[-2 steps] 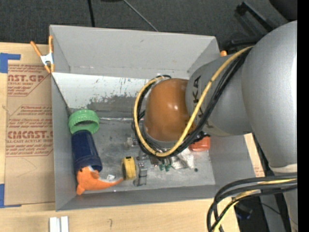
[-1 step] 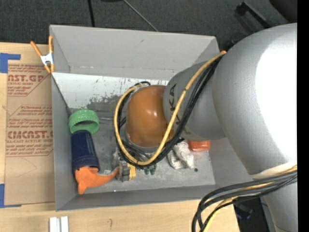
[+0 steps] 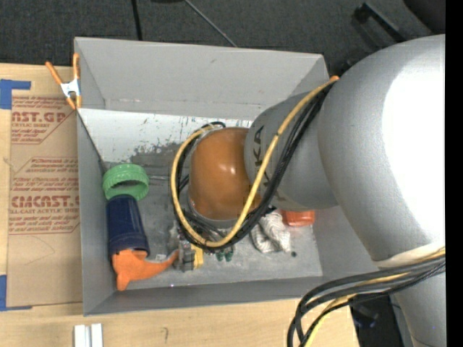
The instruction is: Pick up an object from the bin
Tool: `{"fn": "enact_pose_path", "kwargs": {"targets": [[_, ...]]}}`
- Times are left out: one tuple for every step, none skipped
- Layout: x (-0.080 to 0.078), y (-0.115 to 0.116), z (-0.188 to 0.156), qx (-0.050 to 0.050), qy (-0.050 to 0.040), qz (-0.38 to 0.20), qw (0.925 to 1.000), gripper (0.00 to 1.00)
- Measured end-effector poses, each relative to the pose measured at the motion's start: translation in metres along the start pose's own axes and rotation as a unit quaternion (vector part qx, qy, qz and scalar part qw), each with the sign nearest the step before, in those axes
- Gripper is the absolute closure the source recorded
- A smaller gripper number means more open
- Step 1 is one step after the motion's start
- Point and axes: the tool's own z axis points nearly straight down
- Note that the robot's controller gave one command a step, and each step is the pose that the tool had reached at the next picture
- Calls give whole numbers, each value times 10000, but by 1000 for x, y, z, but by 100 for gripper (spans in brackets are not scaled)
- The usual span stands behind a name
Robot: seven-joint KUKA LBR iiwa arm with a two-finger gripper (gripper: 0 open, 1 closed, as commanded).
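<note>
Nearest us, in the near-left corner of the grey metal bin (image 3: pixel 210 74), a bright orange plastic piece (image 3: pixel 130 267) lies on the floor, its thin tail stretching right. At the end of that tail, by the middle of the near wall, we see the tip of the end effector (image 3: pixel 187 256), low over the floor and just beside the orange piece. We cannot tell whether it is released or clenched, nor whether it touches the piece. Just beyond the orange piece, a dark blue cylinder (image 3: pixel 126 224) lies along the left wall, its near end against the orange piece. To the right of the end effector a crumpled white item (image 3: pixel 271 233) lies on the floor, with a small orange-red thing (image 3: pixel 299 217) just behind it, partly under the arm (image 3: pixel 391 143). Over the middle of the bin we see the arm's orange dome cover (image 3: pixel 217 172), ringed by black and yellow cables (image 3: pixel 174 186). Farther left, a green ring (image 3: pixel 125 181) rests at the blue cylinder's far end.
</note>
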Motion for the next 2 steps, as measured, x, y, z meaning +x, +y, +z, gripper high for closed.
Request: {"fn": "enact_pose_path", "kwargs": {"targets": [[6,6,11,-3,-16,-9,10000,100],[16,5,14,-4,-20,-79,10000,100]]}}
